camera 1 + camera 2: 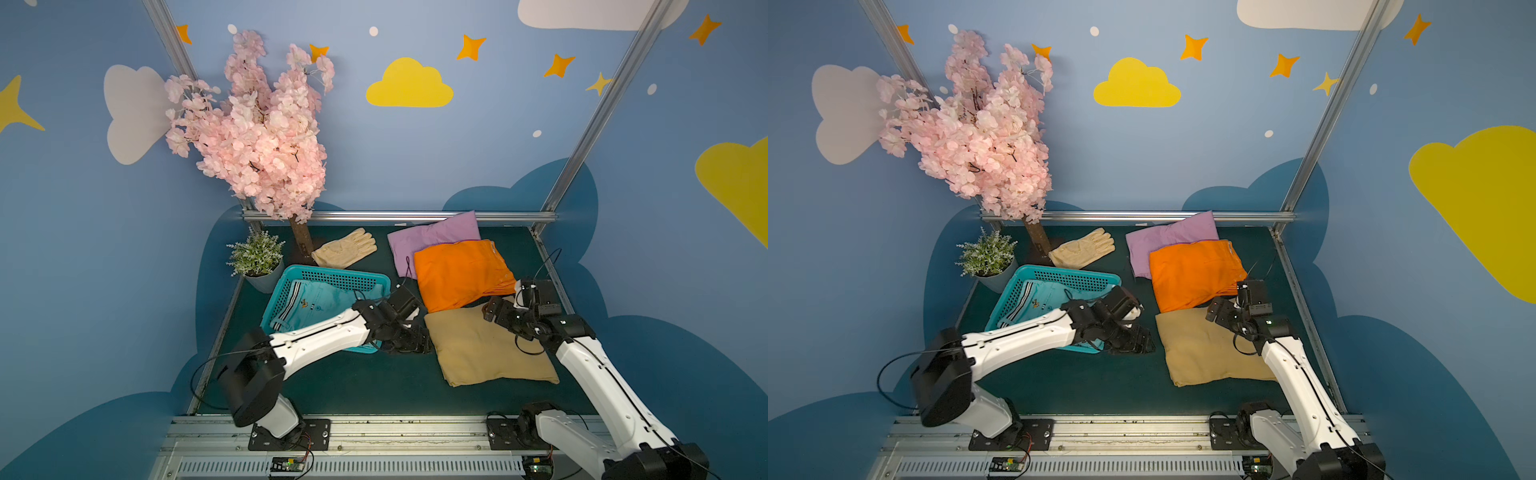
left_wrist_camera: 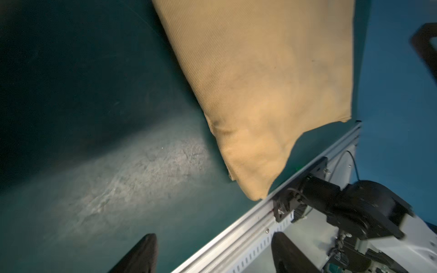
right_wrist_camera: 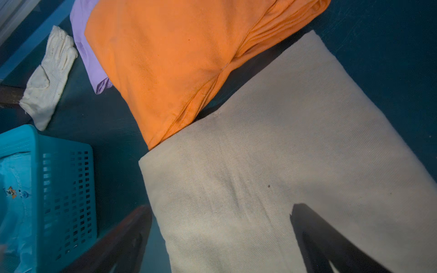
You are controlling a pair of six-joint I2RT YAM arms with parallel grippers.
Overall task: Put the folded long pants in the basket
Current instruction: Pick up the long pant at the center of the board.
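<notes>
Left gripper (image 2: 214,236) and right gripper (image 3: 220,208) were open, empty; tan pants (image 1: 490,347) looked limp, light, best pinched at opposite folded edges.

The basket (image 1: 337,276) is teal, with a grid of holes across its walls. The turquoise pants (image 1: 328,307) carry a black-and-white striped waistband (image 1: 290,294) and a small orange print. Now the tan pants (image 1: 478,353), plain with a fine diagonal weave. The orange pants (image 1: 457,270) are bright and plain, and the lilac pants (image 1: 432,237) are plain too. The glove (image 1: 345,249) is cream, the table (image 1: 353,386) dark green. The tree (image 1: 257,133) is all pale pink blossom. The plant (image 1: 255,253) is green tipped white, in a grey pot (image 1: 262,282). The wall (image 1: 415,166) is blue, with yellow and white clouds and orange stars.
</notes>
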